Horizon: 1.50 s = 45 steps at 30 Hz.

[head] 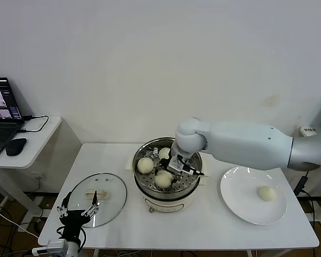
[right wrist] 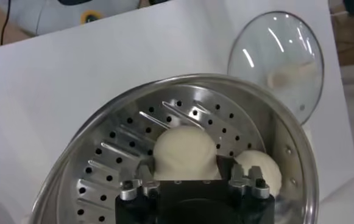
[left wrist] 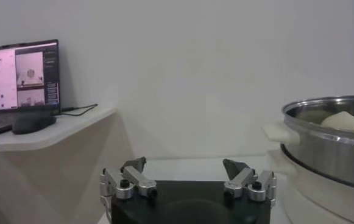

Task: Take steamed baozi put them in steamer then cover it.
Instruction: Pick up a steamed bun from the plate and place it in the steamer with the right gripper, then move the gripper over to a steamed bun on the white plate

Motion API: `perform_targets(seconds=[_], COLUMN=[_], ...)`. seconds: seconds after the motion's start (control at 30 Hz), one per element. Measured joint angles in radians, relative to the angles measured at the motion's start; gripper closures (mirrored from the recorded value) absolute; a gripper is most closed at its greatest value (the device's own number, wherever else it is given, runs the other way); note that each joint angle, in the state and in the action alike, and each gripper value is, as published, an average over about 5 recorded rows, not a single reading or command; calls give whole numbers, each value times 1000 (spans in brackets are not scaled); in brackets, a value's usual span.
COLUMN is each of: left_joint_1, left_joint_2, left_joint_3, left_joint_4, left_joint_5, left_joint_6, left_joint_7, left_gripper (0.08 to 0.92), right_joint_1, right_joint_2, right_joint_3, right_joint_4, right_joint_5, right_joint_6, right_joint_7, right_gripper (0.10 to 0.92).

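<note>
The steamer (head: 161, 196) stands mid-table with three baozi in its tray: one at the left (head: 145, 165), one at the back (head: 164, 153), one at the front (head: 163, 179). My right gripper (head: 174, 167) reaches down into the steamer; in the right wrist view its fingers sit against both sides of a baozi (right wrist: 184, 152) resting on the perforated tray (right wrist: 122, 146), with another baozi (right wrist: 259, 170) beside it. A fourth baozi (head: 266, 193) lies on the white plate (head: 238, 206). The glass cover (head: 108, 206) lies flat on the table at the left. My left gripper (head: 78, 210) is open and empty at the cover's near edge.
A side table with a laptop (head: 1, 115) and a mouse (head: 15, 146) stands at the far left. The steamer's wall (left wrist: 329, 146) rises well to the right of the left gripper (left wrist: 186, 167). The cover (right wrist: 277, 58) also shows in the right wrist view.
</note>
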Motion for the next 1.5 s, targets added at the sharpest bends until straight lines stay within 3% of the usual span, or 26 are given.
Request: perform_targets(seconds=[0.17, 0.43, 0.9, 1.17, 1.5], left_joint_1=[-2, -6, -23, -28, -19], left_joint_2=[2, 13, 53, 65, 65], left_joint_3=[0, -3, 19, 27, 22], left_joint_4=[4, 11, 32, 35, 34], left_joint_5=[0, -1, -7, -8, -8], left_joint_6=[-1, -2, -3, -3, -2], left_joint_7=[0, 0, 1, 2, 2], left_gripper=[177, 177, 177, 177, 177], right_joint_1=[12, 47, -1, -176, -509], right_joint_2=[-19, -122, -517, -679, -716], right_joint_3=[21, 106, 190, 308, 595], right_joint_4=[2, 34, 132, 103, -10], right_joint_5=[-3, 35, 119, 56, -37], right_joint_6=[3, -75, -339, -364, -361], right_joint_7=[-3, -43, -43, -28, -8], right_gripper=[204, 202, 203, 203, 203])
